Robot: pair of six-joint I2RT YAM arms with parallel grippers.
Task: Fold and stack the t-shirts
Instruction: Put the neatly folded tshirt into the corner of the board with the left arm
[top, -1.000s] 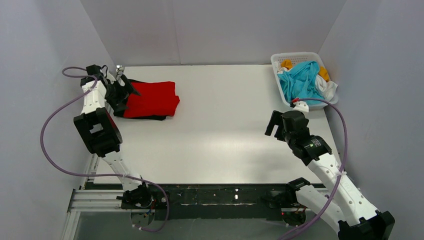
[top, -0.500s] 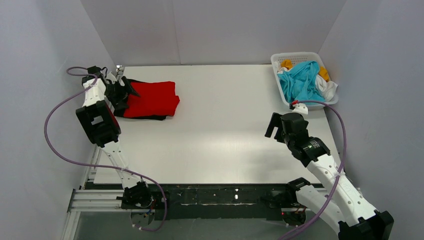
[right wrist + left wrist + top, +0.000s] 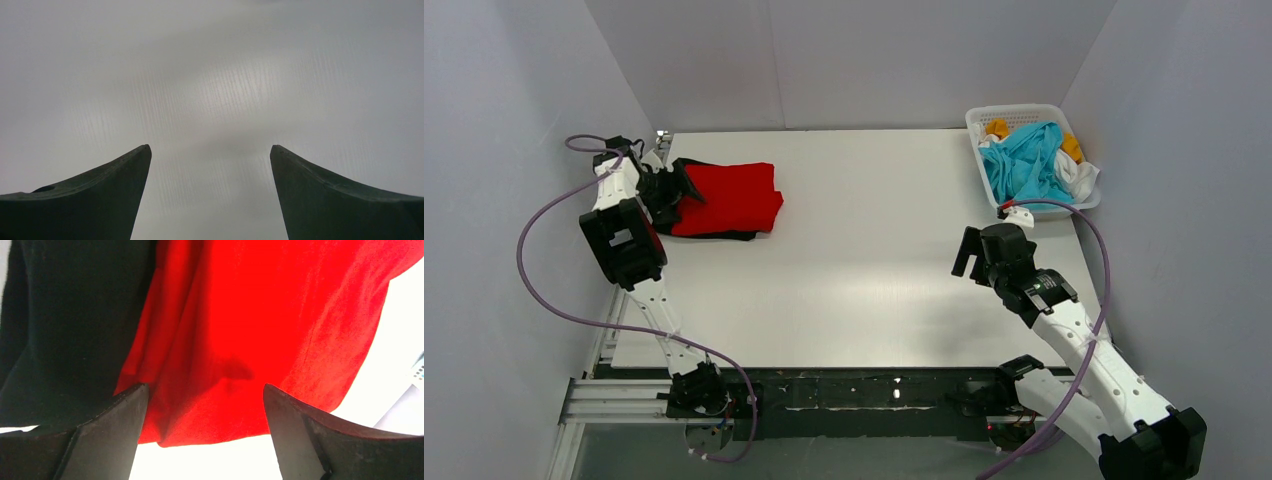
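Just ahead of the open left claw (image 3: pixel 205 386), the red t-shirt (image 3: pixel 260 315) lies stacked on the black t-shirt (image 3: pixel 65 315); the right claw (image 3: pixel 210 146) hangs open, empty.

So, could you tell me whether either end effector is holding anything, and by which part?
Nothing is held: the left end effector stands open over the red t-shirt, the right end effector open above the table.
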